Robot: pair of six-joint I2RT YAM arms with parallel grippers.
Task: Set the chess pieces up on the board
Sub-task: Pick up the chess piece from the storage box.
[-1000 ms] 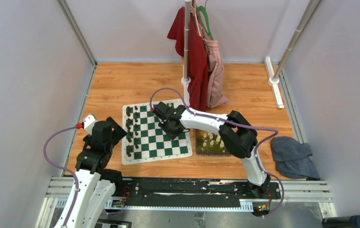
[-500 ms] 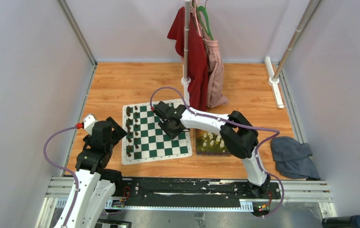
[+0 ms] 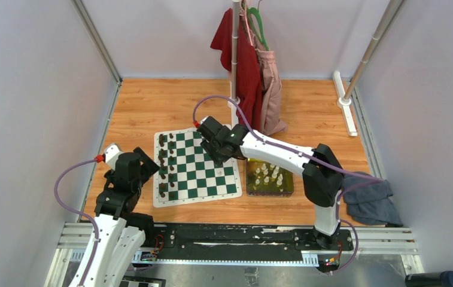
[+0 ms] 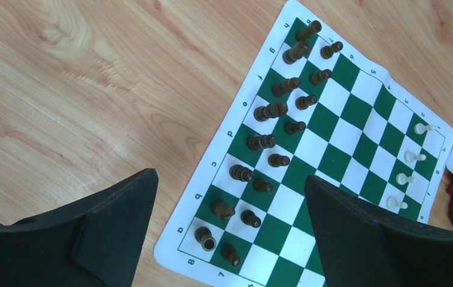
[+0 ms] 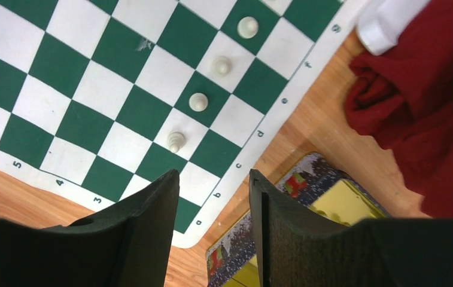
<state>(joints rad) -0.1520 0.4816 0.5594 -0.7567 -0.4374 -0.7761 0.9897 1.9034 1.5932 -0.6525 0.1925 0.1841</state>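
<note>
Right gripper (image 5: 213, 185) released, empty, over board (image 5: 122, 60) right side; six cream chess pieces (image 5: 198, 101) there. Left gripper (image 4: 230, 179) spread, empty.

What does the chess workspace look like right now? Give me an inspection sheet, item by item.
Surface: wooden tabletop, with the board lying flat on it.
Job's things: six white pawns stand in a row on the board; more white chess pieces sit in the yellow-green tray to its right; dark chessmen fill two rows on its left side.
Clutter: grey cloth at right; red garment and pink garment hang on a pole.
Grippers: left gripper open, empty, left of the board; right gripper open, empty, above the board's right side.
Cables: left arm's purple cable and right arm's purple cable both hang in loops.
Surroundings: grey walls; metal rail at the near edge.
</note>
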